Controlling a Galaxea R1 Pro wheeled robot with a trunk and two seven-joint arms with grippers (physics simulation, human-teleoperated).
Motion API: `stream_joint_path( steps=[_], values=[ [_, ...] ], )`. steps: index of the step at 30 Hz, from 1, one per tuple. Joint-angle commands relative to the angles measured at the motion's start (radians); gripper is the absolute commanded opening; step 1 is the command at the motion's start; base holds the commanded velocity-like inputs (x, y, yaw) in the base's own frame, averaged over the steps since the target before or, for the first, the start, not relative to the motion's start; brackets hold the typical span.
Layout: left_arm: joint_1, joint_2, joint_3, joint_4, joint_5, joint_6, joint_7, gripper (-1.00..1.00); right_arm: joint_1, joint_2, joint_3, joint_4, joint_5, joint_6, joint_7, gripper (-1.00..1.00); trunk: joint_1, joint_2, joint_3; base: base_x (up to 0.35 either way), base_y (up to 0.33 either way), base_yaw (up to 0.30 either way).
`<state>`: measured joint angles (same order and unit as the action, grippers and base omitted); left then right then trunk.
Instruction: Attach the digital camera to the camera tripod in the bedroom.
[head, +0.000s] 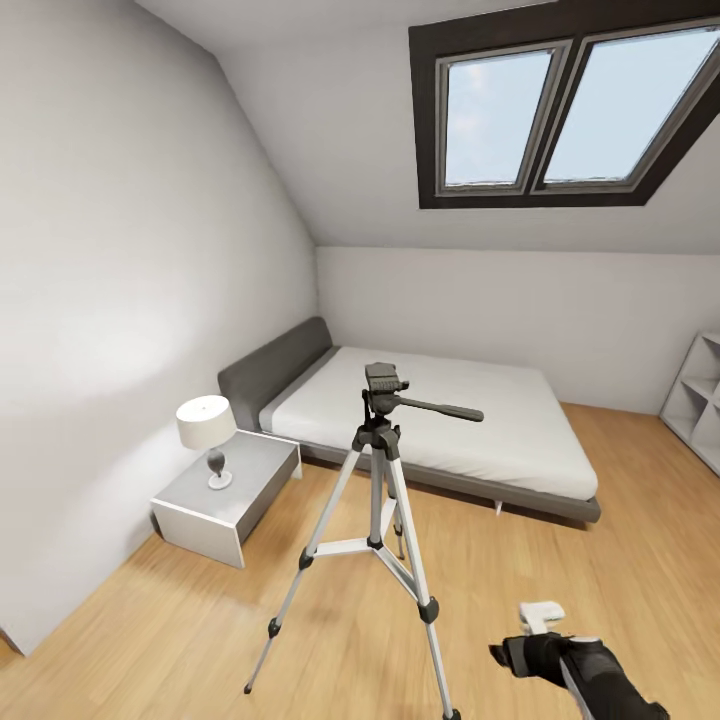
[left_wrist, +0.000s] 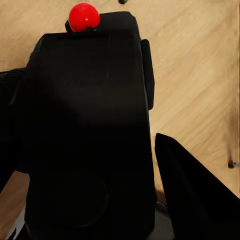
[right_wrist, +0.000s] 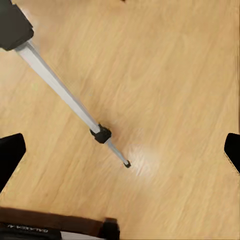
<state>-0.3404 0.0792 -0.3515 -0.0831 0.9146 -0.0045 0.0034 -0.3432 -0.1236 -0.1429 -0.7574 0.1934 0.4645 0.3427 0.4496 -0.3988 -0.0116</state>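
You face one camera tripod (head: 378, 540) standing on the wood floor (head: 620, 560), between you and the bed (head: 440, 420); its black head carries a long handle pointing right. Left of it sits one grey nightstand (head: 235, 485) with one white lamp (head: 208, 432) on its tabletop. A white shelf unit (head: 700, 400) stands at the right wall, and two skylight panes (head: 570, 105) sit overhead. Your left end effector (left_wrist: 95, 165) is clamped on the digital camera (left_wrist: 90, 130), red dot up, above bare floor. Your right end effector (right_wrist: 120, 150) is spread wide and holds nothing; one tripod leg runs beneath it. Legible "GALAXEA" writing shows at the bottom edge of the right wrist view.
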Motion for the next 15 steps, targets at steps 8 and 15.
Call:
stream_joint_path(
  steps=[8, 15],
  values=[
    [0.000, 0.035, -0.007, -0.092, 0.010, 0.007, 0.007, -1.00, -0.226, 0.015, 0.005, -0.189, -0.061, 0.256, 0.025, 1.00, 0.000, -0.001, -0.001, 0.000, 0.000, 0.000],
    [0.000, 0.038, -0.007, -0.093, 0.010, 0.008, 0.007, -1.00, -0.322, 0.089, 0.009, -0.128, -0.063, 0.252, 0.033, 1.00, 0.000, -0.001, -0.001, 0.000, 0.000, 0.000]
  ],
)
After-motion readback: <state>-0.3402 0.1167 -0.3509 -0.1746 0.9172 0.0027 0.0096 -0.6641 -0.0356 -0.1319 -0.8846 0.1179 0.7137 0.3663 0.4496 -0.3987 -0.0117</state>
